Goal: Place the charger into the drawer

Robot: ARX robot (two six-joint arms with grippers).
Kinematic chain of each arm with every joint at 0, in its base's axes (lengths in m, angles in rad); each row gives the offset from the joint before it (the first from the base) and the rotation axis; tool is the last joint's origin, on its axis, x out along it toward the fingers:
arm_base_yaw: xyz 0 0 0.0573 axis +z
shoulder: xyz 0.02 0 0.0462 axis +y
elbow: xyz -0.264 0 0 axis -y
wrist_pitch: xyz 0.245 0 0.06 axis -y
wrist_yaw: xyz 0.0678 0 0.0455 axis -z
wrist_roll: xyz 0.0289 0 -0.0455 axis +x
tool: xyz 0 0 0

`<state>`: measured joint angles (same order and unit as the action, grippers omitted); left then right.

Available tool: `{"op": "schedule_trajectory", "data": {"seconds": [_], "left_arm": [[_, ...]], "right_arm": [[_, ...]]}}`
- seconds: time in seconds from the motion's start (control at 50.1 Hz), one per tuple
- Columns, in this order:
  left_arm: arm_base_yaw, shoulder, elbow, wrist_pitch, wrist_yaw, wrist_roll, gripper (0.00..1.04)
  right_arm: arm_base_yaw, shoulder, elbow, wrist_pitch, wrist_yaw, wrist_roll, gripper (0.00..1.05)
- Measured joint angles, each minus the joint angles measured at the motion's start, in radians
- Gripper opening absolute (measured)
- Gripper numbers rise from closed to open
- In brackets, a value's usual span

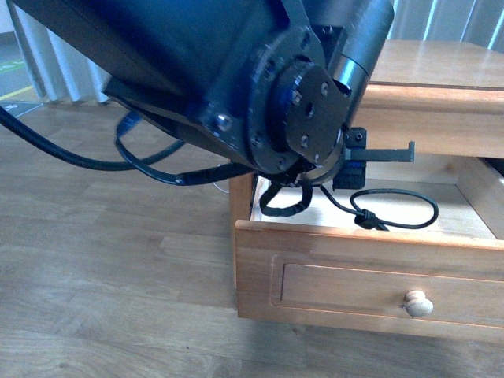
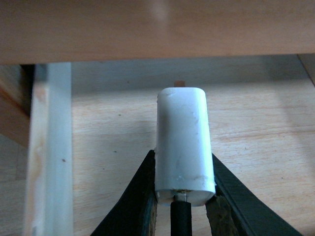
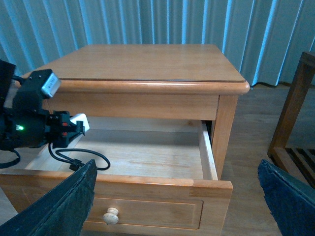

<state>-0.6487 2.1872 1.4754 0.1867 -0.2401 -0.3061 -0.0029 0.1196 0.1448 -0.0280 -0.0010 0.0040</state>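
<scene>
The upper drawer (image 1: pixel 370 287) stands pulled open, its round knob (image 1: pixel 418 303) facing me. My left gripper (image 1: pixel 354 161) reaches in over the drawer's left half and is shut on the charger. In the left wrist view the white plug (image 2: pixel 182 147) sits pinched between the black fingers (image 2: pixel 140 201), just above the drawer floor (image 2: pixel 261 132). The tied black cable loop (image 1: pixel 394 209) hangs above the drawer floor. The right wrist view shows the drawer (image 3: pixel 147 204), the plug (image 3: pixel 80 121) and the left gripper (image 3: pixel 64 129). My right gripper (image 3: pixel 177 196) is open and empty, in front of the drawer.
The nightstand top (image 3: pixel 142 61) overhangs the back of the drawer. A wooden frame (image 3: pixel 295 108) stands to the right of the nightstand. Blue-grey curtains (image 3: pixel 162 22) hang behind. My left arm's black cables (image 1: pixel 142 161) hang over the wooden floor (image 1: pixel 102 276).
</scene>
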Motion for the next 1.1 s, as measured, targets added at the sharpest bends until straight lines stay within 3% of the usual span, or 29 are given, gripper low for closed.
{"op": "schedule_trajectory", "data": {"seconds": [0.18, 0.459, 0.698, 1.097], "left_arm": [[-0.014, 0.099, 0.104, -0.032, -0.001, -0.024, 0.25], [-0.015, 0.122, 0.148, -0.025, -0.045, -0.024, 0.65], [0.007, 0.001, 0.018, 0.047, -0.06, 0.001, 0.99], [0.156, -0.477, -0.356, 0.143, -0.07, 0.087, 0.99]], "right_arm": [[0.0, 0.0, 0.0, 0.0, 0.0, 0.0, 0.97], [0.0, 0.0, 0.0, 0.0, 0.0, 0.0, 0.97], [0.0, 0.0, 0.0, 0.0, 0.0, 0.0, 0.97], [0.0, 0.0, 0.0, 0.0, 0.0, 0.0, 0.97]]}}
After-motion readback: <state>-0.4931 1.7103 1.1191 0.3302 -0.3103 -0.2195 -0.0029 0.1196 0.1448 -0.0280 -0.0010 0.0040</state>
